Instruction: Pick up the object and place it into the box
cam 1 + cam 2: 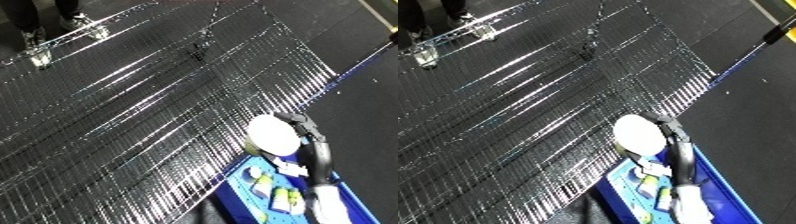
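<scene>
Object (pixel 272 134): white, round, smooth, pinched in right hand (pixel 302 126) above blue bin (pixel 233 192).

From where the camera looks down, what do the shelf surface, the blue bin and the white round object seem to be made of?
Shelf surface: metal wire grid, shiny, with bright glints along the thin rods. Blue bin: probably plastic, with a smooth, even-coloured wall. White round object, at the right hand: smooth and plain white, perhaps plastic or paper; the look leaves it open.

Dim scene — harsh glare streaks across the wire shelf (pixel 151 100), motion-blurred.
</scene>
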